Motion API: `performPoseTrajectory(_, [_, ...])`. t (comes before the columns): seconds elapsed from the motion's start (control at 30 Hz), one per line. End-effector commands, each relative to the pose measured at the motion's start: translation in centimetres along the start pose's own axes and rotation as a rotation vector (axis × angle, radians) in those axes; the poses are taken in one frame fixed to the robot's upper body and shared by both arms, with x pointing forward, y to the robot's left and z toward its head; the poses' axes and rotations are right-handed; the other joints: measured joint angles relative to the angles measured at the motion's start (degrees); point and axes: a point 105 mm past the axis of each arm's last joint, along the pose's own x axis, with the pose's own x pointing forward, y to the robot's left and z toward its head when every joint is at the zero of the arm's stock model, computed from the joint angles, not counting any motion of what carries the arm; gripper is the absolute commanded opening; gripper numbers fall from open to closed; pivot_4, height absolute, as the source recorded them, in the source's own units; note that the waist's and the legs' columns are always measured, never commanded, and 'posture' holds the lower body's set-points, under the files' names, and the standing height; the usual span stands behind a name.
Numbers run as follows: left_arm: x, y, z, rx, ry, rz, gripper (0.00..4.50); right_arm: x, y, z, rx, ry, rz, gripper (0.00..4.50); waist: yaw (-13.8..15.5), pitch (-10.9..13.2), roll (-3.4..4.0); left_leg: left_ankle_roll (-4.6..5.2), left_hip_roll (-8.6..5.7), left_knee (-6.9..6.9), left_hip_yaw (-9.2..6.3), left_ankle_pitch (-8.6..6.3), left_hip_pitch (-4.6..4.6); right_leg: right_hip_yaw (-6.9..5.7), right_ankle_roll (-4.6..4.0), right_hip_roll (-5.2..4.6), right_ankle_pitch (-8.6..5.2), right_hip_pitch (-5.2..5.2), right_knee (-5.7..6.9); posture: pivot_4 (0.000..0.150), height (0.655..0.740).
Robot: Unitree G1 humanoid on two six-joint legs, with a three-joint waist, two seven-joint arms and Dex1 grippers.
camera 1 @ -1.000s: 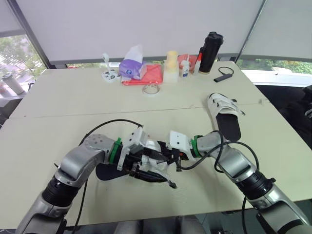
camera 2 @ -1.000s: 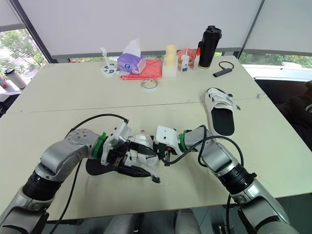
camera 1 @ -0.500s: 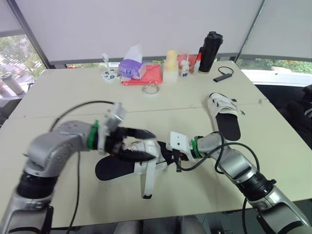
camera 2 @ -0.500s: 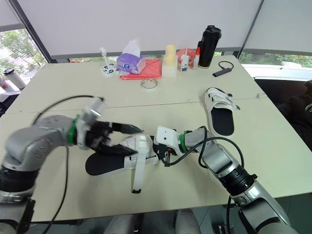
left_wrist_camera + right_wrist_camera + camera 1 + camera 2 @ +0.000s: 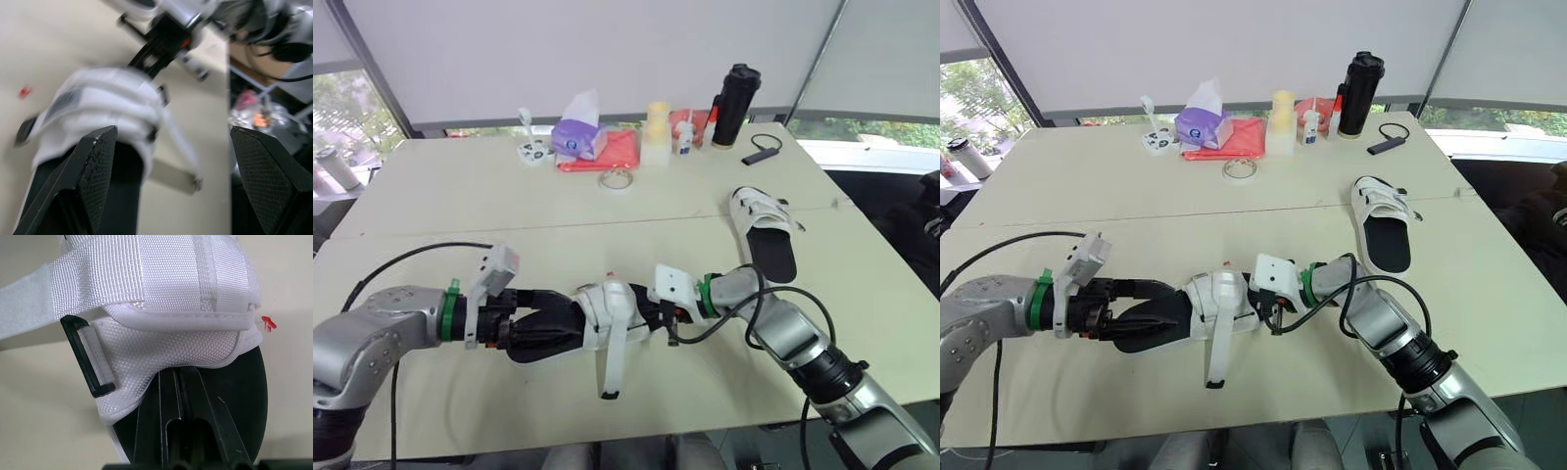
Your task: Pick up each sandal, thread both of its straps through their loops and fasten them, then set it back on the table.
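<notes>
Head views, lower centre of frame: near sandal (image 5: 607,308) lay flat on the worktop (image 5: 460,215).

Change over the last second: the left gripper (image 5: 568,318) had been crowded over the sandal's straps. It had since drawn back toward the left of the frame. Its jaws were released and spread wide, pointing along the sole from the heel end, holding nothing.

The right gripper (image 5: 654,311) had not shifted. Its jaws were shut and resting on top of the black sole at the strap end.

The loose strap (image 5: 612,357) now trailed down-frame toward the worktop's near edge. In the right wrist view the black loop (image 5: 88,357) stood empty.

Judgement: this strap remained unthreaded and the attempt appeared to have been dropped. A fresh grasp on the strap tip looked necessary.

Room: bare worktop lay left of the sandal and up-frame of it. The strap tip sat near the lower edge, so there was little margin on that side. The second sandal (image 5: 764,227) lay well apart, right of centre, out of the way.
</notes>
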Motion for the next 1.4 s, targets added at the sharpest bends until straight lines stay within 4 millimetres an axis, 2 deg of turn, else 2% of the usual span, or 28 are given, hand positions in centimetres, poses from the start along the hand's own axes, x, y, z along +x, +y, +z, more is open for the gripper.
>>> performPoseTrajectory(0.03, [0.1, 1.0, -1.3, -0.030, -0.008, 0.074, 3.79, 0.3, 0.5, -2.4, 0.046, 0.090, 0.020, 0.00, 0.1, 0.0, -0.02, 0.00, -0.01, 0.00, 0.01, 0.00, 0.00, -0.02, 0.00, 0.01, 0.00, -0.01, -0.03, 0.150, 0.7400])
performPoseTrajectory(0.1, [0.1, 1.1, -1.7, -0.043, -0.005, 0.077, 3.79, 0.2, 0.5, -2.4, 0.046, 0.092, 0.020, 0.00, 0.1, 0.0, -0.02, 0.00, -0.01, 0.00, 0.03, 0.00, -0.02, -0.04, 0.00, 0.04, 0.00, -0.09, -0.05, 0.150, 0.7400])
performPoseTrajectory(0.2, [0.2, 1.4, -2.4, -0.034, 0.005, 0.097, 2.91, 0.2, 0.5, -2.4, 0.047, 0.094, 0.018, 0.00, 0.1, 0.0, -0.02, -0.08, 0.00, 0.01, 0.04, -0.05, -0.03, -0.05, -0.04, 0.04, 0.02, -0.15, -0.06, 0.150, 0.7400])
performPoseTrajectory(0.37, [1.3, 1.9, -2.5, -0.026, -0.017, 0.107, 0.37, 0.2, 0.5, -2.5, 0.047, 0.094, 0.018, 0.00, 0.1, 0.0, -0.01, -0.14, 0.01, 0.00, 0.03, -0.09, -0.03, -0.05, -0.05, 0.02, 0.03, -0.14, -0.14, 0.150, 0.7400])
performPoseTrajectory(0.4, [1.7, 2.0, -2.6, -0.026, -0.021, 0.105, 0.05, 0.3, 0.5, -2.4, 0.047, 0.093, 0.018, 0.00, 0.1, 0.0, -0.01, -0.13, 0.00, 0.00, 0.03, -0.08, -0.03, -0.05, -0.05, 0.02, 0.03, -0.13, -0.16, 0.150, 0.7400])
performPoseTrajectory(0.63, [4.4, 2.8, -3.6, -0.010, -0.019, 0.110, 0.05, 0.3, 0.4, -2.2, 0.049, 0.085, 0.014, 0.00, 0.1, 0.0, -0.01, -0.04, -0.02, 0.00, 0.05, -0.03, -0.03, -0.06, -0.05, 0.03, 0.05, 0.02, -0.15, 0.150, 0.7400])
performPoseTrajectory(0.77, [5.7, 4.8, -2.8, 0.007, -0.065, 0.170, 0.05, 0.3, 0.5, -2.2, 0.047, 0.088, 0.010, 0.00, 0.2, 0.0, -0.05, -0.02, -0.05, 0.03, 0.02, -0.01, -0.02, -0.10, -0.04, 0.05, 0.05, 0.03, -0.14, 0.150, 0.7400])
performPoseTrajectory(1.03, [5.9, 7.5, -1.2, 0.061, -0.096, 0.219, 0.05, -0.1, 1.0, -1.8, 0.030, 0.076, 0.024, 0.00, 0.3, 0.0, -0.05, 0.01, -0.07, 0.03, 0.01, 0.01, -0.02, -0.10, -0.04, 0.09, 0.07, 0.12, -0.13, 0.150, 0.7400])
performPoseTrajectory(1.4, [6.8, 8.6, 0.0, 0.098, -0.112, 0.201, 0.05, -0.3, 1.9, -1.5, 0.002, 0.066, 0.061, 0.00, 0.3, 0.0, -0.05, 0.01, -0.09, 0.04, -0.02, 0.01, -0.02, -0.12, -0.03, 0.09, 0.07, 0.14, -0.13, 0.150, 0.7400])
